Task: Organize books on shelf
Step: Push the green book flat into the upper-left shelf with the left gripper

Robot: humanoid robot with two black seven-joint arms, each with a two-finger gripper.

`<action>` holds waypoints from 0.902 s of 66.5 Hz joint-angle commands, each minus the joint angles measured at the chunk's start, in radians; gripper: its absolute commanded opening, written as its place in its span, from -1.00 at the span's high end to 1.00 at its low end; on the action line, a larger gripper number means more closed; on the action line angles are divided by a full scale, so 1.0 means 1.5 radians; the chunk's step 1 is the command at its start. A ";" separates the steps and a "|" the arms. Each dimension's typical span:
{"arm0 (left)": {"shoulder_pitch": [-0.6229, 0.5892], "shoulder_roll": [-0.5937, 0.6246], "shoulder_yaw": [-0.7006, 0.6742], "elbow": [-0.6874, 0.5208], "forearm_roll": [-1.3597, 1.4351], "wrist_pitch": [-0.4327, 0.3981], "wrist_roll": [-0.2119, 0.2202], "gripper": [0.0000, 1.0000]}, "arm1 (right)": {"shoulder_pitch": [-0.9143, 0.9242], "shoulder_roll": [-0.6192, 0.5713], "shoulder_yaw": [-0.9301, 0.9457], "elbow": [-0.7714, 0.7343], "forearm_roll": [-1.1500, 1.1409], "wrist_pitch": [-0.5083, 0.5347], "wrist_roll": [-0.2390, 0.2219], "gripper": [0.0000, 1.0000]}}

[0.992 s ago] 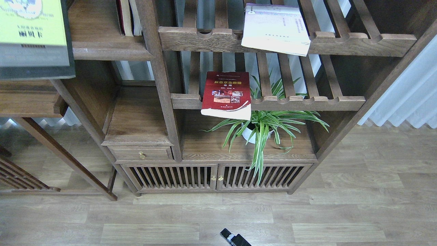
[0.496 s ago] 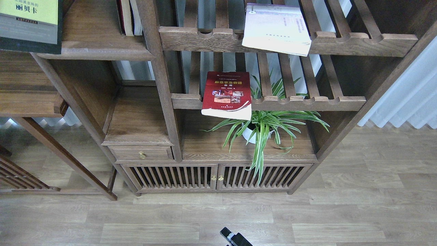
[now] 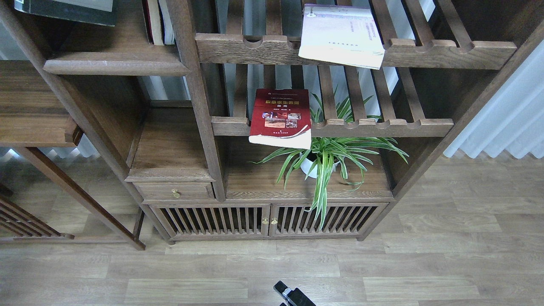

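Black-grey book (image 3: 68,7) cut off by the top edge above the shelf (image 3: 114,66), risen further since earlier. Only a dark gripper (image 3: 293,296) stub visible below; open or closed, cannot tell.

a solid shelf (image 3: 114,66) sits at upper left, with one book (image 3: 68,7) held up above it at the frame's top edge and thin upright books (image 3: 158,21) standing at its right end. to its right, another book (image 3: 340,36) lies on the upper slatted rack (image 3: 446,53), overhanging the front rail. below, a third book (image 3: 280,117) lies on the lower rack (image 3: 382,126), directly above a potted plant (image 3: 327,157) on the cabinet top (image 3: 255,182).
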 commanded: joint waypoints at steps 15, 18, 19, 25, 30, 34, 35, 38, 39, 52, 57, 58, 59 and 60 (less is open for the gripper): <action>-0.002 0.000 -0.001 0.002 -0.001 0.000 -0.060 0.91 | 0.087 0.000 0.011 0.001 0.044 0.000 0.016 -0.97; -0.002 0.000 -0.002 -0.003 -0.001 0.000 -0.058 0.91 | 0.092 0.000 0.011 0.001 0.050 0.000 0.016 -0.97; -0.002 0.000 -0.002 -0.005 -0.001 0.000 -0.058 0.91 | 0.093 0.000 0.011 0.001 0.051 0.000 0.016 -0.97; -0.002 0.010 0.000 -0.013 0.002 0.000 -0.047 0.92 | 0.107 0.000 0.011 0.001 0.056 0.000 0.015 -0.97; -0.002 0.013 0.002 -0.018 0.001 0.000 -0.024 0.92 | 0.115 0.000 0.011 0.002 0.058 0.000 0.015 -0.97; -0.003 0.011 0.007 -0.023 0.001 0.015 -0.002 0.93 | 0.120 0.000 0.012 0.002 0.062 0.000 0.015 -0.97; -0.004 0.010 0.008 -0.023 0.001 0.018 0.001 0.93 | 0.121 0.000 0.012 0.002 0.063 0.000 0.015 -0.97; -0.004 0.006 0.009 -0.026 0.001 0.031 0.012 0.93 | 0.122 0.000 0.012 0.002 0.066 0.000 0.015 -0.97; -0.004 0.006 0.009 -0.028 0.001 0.038 0.020 0.93 | 0.123 0.000 0.012 0.002 0.068 0.000 0.015 -0.97; -0.013 0.000 0.012 -0.045 0.001 0.121 0.092 0.95 | 0.124 0.000 0.013 0.003 0.083 0.000 0.015 -0.97; -0.015 -0.004 0.013 -0.046 0.000 0.148 0.096 0.95 | 0.124 -0.002 0.012 0.004 0.095 0.000 0.014 -0.97; -0.016 -0.005 0.013 -0.046 0.001 0.155 0.096 0.95 | 0.124 -0.004 0.012 0.005 0.097 0.000 0.015 -0.97; -0.016 -0.005 0.013 -0.046 0.000 0.157 0.096 0.95 | 0.124 -0.006 0.012 0.005 0.098 0.000 0.015 -0.97; -0.016 -0.005 0.013 -0.047 0.001 0.159 0.096 0.95 | 0.124 -0.007 0.012 0.006 0.099 0.000 0.015 -0.97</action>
